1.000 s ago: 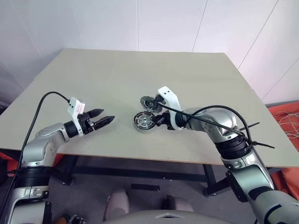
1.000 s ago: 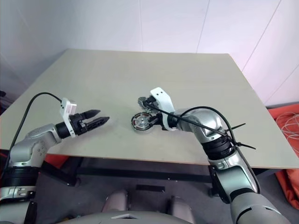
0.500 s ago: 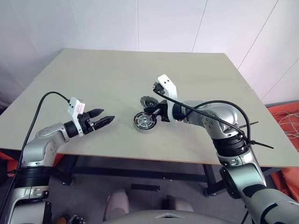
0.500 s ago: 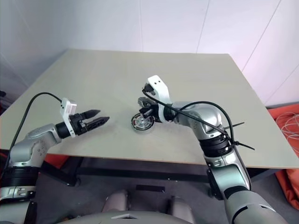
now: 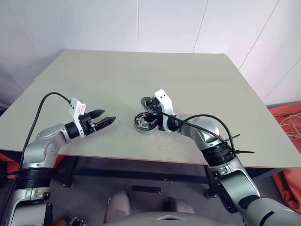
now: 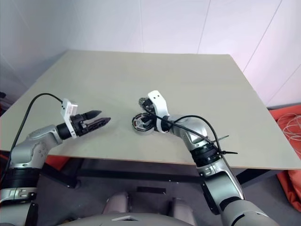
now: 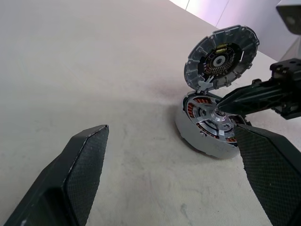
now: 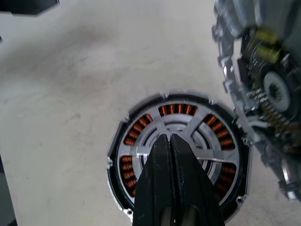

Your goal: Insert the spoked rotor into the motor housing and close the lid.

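The right claw (image 8: 170, 141) is clenched tight, fingers pressed together with nothing between them, and its tip rests on or just above the central hub of the spoked rotor (image 8: 176, 146). The rotor lies directly under that tip, already sitting inside the motor housing (image 7: 207, 123), with copper windings showing through the spoke-shaped cut-outs all round it. From this angle I cannot say for sure whether the tip actually presses the hub or hovers a hair off it.

The lid (image 7: 222, 57) stands tilted on edge just beyond the right claw's tip, leaning against the far rim of the housing, its inner face turned toward the left claw. It is not yet over the rotor.

The left claw (image 5: 102, 119) is released, fingers spread wide and empty, hanging above the tabletop (image 5: 94, 84) well apart from the housing, which lies ahead of it along the line it points.

My reading: the insertion step looks all but done, and the closed right claw is being used as a poker to seat the rotor down flat. The lid step is what remains. The next move calls for drawing the right claw back off the hub, then tipping the leaning lid over so it falls flat onto the housing, centred on the hub, and pressing it home. The open left claw is placed to steady the housing if it slides.
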Tool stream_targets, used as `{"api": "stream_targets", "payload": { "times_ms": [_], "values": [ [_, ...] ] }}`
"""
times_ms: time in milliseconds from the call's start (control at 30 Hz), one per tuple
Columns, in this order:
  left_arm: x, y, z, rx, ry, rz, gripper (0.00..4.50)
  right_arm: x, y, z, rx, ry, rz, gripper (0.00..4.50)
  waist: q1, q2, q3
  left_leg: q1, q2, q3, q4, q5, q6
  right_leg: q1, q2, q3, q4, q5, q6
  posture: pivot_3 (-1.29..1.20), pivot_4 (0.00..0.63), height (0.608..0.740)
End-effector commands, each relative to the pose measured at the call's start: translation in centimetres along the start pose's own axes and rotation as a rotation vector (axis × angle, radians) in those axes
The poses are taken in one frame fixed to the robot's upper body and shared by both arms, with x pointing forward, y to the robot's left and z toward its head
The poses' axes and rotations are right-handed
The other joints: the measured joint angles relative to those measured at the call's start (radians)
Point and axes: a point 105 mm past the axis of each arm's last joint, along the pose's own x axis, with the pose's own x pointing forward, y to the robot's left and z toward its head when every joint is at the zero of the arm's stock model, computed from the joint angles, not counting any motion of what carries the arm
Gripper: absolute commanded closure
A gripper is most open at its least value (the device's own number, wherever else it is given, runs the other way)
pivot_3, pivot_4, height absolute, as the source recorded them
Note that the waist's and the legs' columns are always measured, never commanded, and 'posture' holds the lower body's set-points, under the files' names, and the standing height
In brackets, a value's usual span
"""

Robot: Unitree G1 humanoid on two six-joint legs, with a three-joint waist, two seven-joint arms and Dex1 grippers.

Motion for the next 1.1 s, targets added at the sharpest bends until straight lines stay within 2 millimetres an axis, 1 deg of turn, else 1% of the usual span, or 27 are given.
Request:
{"api": "stream_targets", "payload": {
  "times_ms": [33, 100, 133, 267, 367, 433, 533, 667, 767, 867, 933, 1000, 1100],
  "values": [
    [-0.1, -0.1, 1.4, 0.048, -0.033, -0.002, 0.0, 0.2, 0.1, -1.2, -0.049, 0.053, 0.005, 4.48, -0.001, 0.0, 0.0, 0.001, 0.0, 0.0, 0.0, 0.0, 0.0, 0.0, 0.0, 0.0, 0.0, 0.0, 0.0, 0.0, 0.0, 0.74],
    [-0.1, 0.0, 1.5, 0.05, -0.033, -0.001, 0.0, 0.1, 0.3, -1.1, -0.047, 0.047, 0.014, 4.48, -0.001, 0.0, 0.0, 0.002, 0.0, 0.0, 0.0, 0.0, 0.0, 0.001, 0.0, 0.0, 0.0, 0.0, 0.0, 0.0, 0.0, 0.74],
    [-0.1, 0.0, 1.5, 0.05, -0.033, 0.0, 0.0, 0.0, 0.4, -0.6, -0.037, 0.03, 0.02, 4.48, -0.001, 0.0, 0.0, 0.002, 0.0, 0.0, 0.0, 0.0, 0.0, 0.002, 0.0, 0.0, 0.0, 0.0, 0.0, 0.0, 0.0, 0.74],
    [-0.1, 0.0, 1.5, 0.051, -0.033, 0.0, 0.0, -0.9, 1.0, 1.9, -0.017, -0.055, 0.057, 4.48, 0.0, 0.0, 0.0, 0.002, 0.0, 0.0, 0.0, 0.0, 0.0, 0.002, 0.0, 0.0, 0.001, 0.0, 0.0, 0.0, 0.0, 0.74],
    [0.0, 0.0, 1.5, 0.051, -0.034, -0.001, 0.0, -2.5, 1.6, 4.4, -0.013, -0.138, 0.113, 4.48, 0.0, 0.0, 0.0, 0.001, 0.0, 0.0, 0.001, 0.0, 0.0, 0.001, 0.0, 0.0, 0.001, 0.0, 0.0, 0.0, 0.0, 0.74],
    [0.0, 0.0, 1.6, 0.051, -0.035, -0.002, 0.0, -3.6, 1.9, 5.5, -0.027, -0.168, 0.151, 4.48, 0.0, 0.0, 0.0, 0.001, 0.0, 0.0, 0.001, 0.0, 0.0, 0.0, 0.0, 0.0, 0.002, 0.0, 0.0, 0.0, 0.0, 0.74],
    [0.1, 0.0, 1.5, 0.051, -0.036, -0.002, 0.0, -5.5, 2.7, 6.3, -0.061, -0.187, 0.224, 4.48, 0.002, 0.0, 0.0, 0.001, 0.0, 0.0, 0.001, 0.0, 0.0, 0.0, 0.0, 0.0, 0.002, 0.0, 0.0, 0.0, 0.0, 0.74],
    [0.0, 0.0, 1.6, 0.05, -0.039, -0.001, 0.0, -8.4, 2.8, 6.9, -0.104, -0.199, 0.284, 4.48, 0.003, 0.0, 0.0, 0.001, 0.0, 0.0, 0.001, 0.0, 0.0, 0.0, 0.0, 0.0, 0.002, 0.0, 0.0, 0.0, 0.0, 0.74],
    [-0.1, 0.0, 1.6, 0.05, -0.038, -0.001, 0.0, -10.1, 1.3, 7.1, -0.113, -0.181, 0.255, 4.48, 0.004, 0.0, 0.0, 0.002, 0.0, 0.0, 0.001, 0.0, 0.0, 0.001, 0.0, 0.0, 0.002, 0.0, 0.0, 0.0, 0.0, 0.74],
    [-0.2, 0.2, 1.6, 0.049, -0.037, 0.002, 0.0, -11.1, -2.4, 8.0, -0.097, -0.203, 0.099, 4.48, 0.003, 0.0, 0.0, 0.002, 0.0, 0.0, 0.002, 0.0, 0.0, 0.001, 0.0, 0.0, 0.002, 0.0, 0.0, 0.0, 0.0, 0.74],
    [-0.2, 0.2, 1.6, 0.049, -0.036, 0.003, 0.0, -11.1, -4.7, 8.5, -0.073, -0.212, -0.005, 4.48, 0.0, 0.0, 0.0, 0.002, 0.0, 0.0, 0.003, 0.0, 0.0, 0.001, 0.0, 0.001, 0.004, 0.0, 0.0, 0.0, 0.0, 0.74],
    [-0.2, 0.2, 1.5, 0.05, -0.034, 0.001, 0.0, -10.6, -6.6, 9.0, -0.051, -0.23, -0.099, 4.48, -0.001, 0.0, 0.0, 0.002, 0.0, 0.001, 0.003, 0.001, -0.001, 0.0, 0.0, 0.001, 0.005, 0.0, 0.0, 0.0, 0.0, 0.74],
    [-0.1, 0.1, 1.3, 0.048, -0.032, -0.001, 0.0, -9.2, -8.0, 8.8, -0.076, -0.214, -0.177, 4.48, -0.001, 0.0, 0.0, 0.002, 0.001, 0.001, 0.003, 0.001, -0.001, -0.002, 0.0, 0.001, 0.007, 0.0, -0.001, 0.0, 0.0, 0.74]
  ]
}}
